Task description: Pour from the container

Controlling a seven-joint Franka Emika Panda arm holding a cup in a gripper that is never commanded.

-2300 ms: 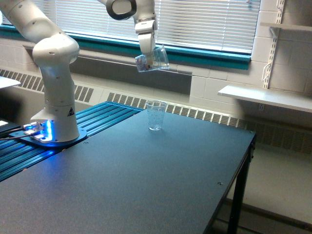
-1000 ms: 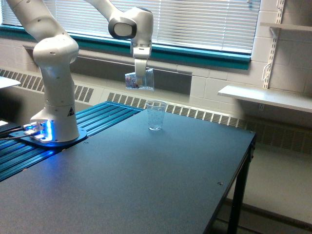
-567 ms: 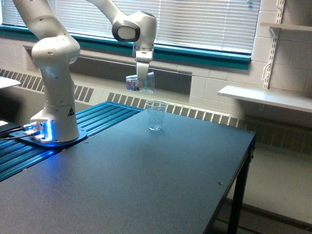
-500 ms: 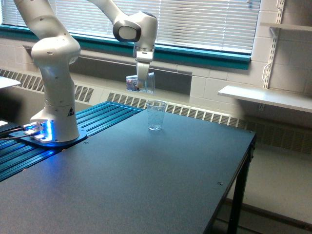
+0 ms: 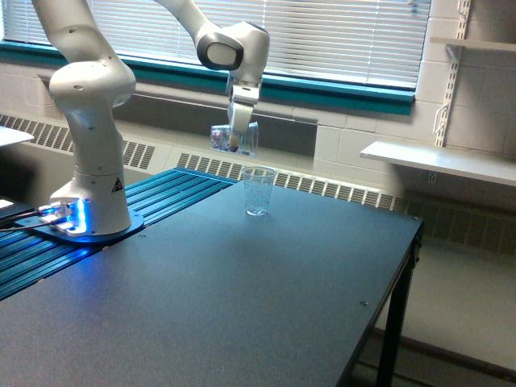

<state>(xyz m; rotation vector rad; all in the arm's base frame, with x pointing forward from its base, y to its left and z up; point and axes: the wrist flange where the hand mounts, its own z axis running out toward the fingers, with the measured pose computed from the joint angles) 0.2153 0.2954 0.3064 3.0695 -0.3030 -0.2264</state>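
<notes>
This looks like a robotics lab set up in an institutional room. A white Franka arm (image 5: 89, 121) is bolted by its base, lit with a blue status light (image 5: 68, 216), to a ribbed blue aluminium plate (image 5: 161, 197) at the edge of a plain dark surface (image 5: 242, 306). Behind run painted cinder-block walls (image 5: 371, 137), a long window with closed horizontal blinds (image 5: 322, 36) over a teal sill (image 5: 339, 93), a baseboard heating grille (image 5: 322, 189), and white bracket shelves (image 5: 439, 161) on metal wall rails.
</notes>
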